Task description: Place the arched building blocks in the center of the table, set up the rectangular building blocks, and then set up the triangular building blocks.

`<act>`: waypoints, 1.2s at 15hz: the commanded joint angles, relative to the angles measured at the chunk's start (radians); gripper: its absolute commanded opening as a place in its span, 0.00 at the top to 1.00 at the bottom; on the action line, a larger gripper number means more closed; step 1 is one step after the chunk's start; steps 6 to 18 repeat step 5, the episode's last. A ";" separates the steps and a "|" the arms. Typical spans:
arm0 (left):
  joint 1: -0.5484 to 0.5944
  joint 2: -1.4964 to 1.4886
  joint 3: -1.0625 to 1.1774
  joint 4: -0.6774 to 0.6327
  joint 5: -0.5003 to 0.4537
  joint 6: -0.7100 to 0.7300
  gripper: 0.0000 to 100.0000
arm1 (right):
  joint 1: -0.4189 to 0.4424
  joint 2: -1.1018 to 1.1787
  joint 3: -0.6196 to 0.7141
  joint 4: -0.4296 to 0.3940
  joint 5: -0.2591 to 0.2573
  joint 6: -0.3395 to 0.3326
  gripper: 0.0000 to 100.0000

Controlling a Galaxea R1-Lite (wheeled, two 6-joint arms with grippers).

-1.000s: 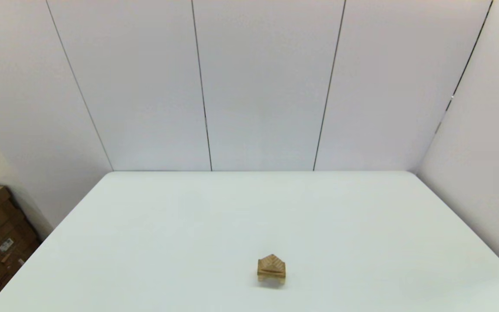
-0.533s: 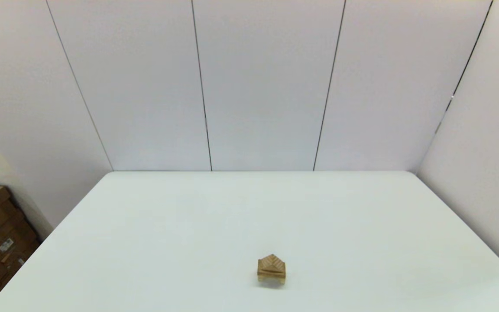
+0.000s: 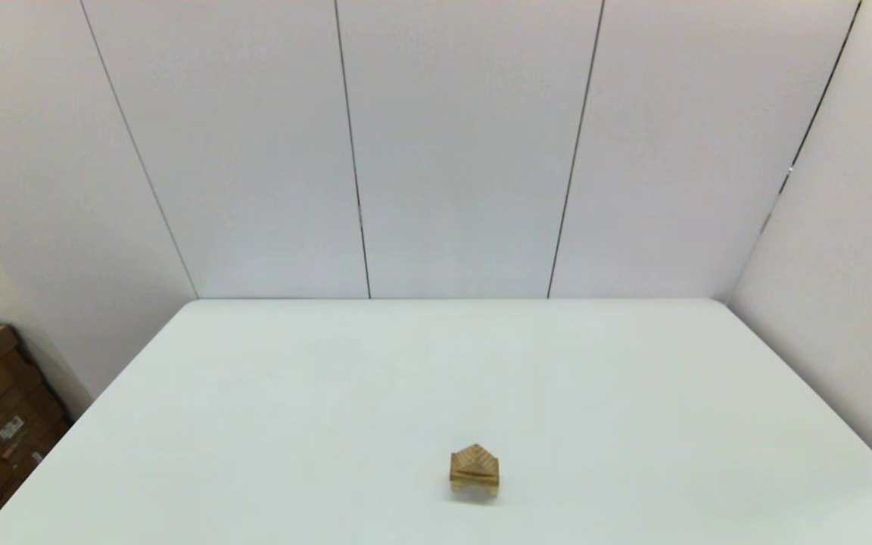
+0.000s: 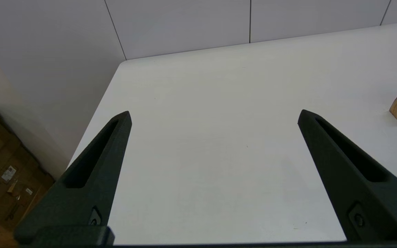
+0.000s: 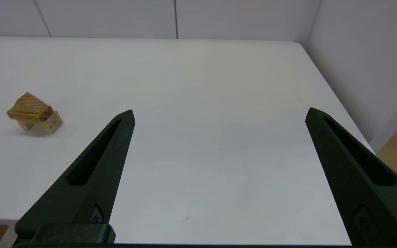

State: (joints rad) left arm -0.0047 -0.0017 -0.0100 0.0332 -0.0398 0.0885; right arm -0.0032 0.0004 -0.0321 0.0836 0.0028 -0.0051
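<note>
Fingers of the left gripper (image 4: pixel 214 115) are standing wide apart over the table (image 3: pixel 254 393); the right gripper (image 5: pixel 219 113) is likewise gaping, both holding nothing. Between them 1 stack is sitting: 1 triangular block (image 3: pixel 474 458) topping 1 rectangular slab (image 3: pixel 474 475) on 1 arched block (image 3: pixel 474 489). Judging the build finished, both should be staying clear.

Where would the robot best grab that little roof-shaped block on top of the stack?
Probably from above, pinching the two flat end faces of the roof-shaped block. Its sloped sides would likely slip, and it sits loose atop the other blocks, so lifting straight up seems safest.
</note>
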 commanded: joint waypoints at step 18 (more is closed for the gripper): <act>0.000 0.002 0.001 0.001 0.000 0.000 0.00 | 0.000 -0.002 0.000 -0.001 -0.003 0.004 0.00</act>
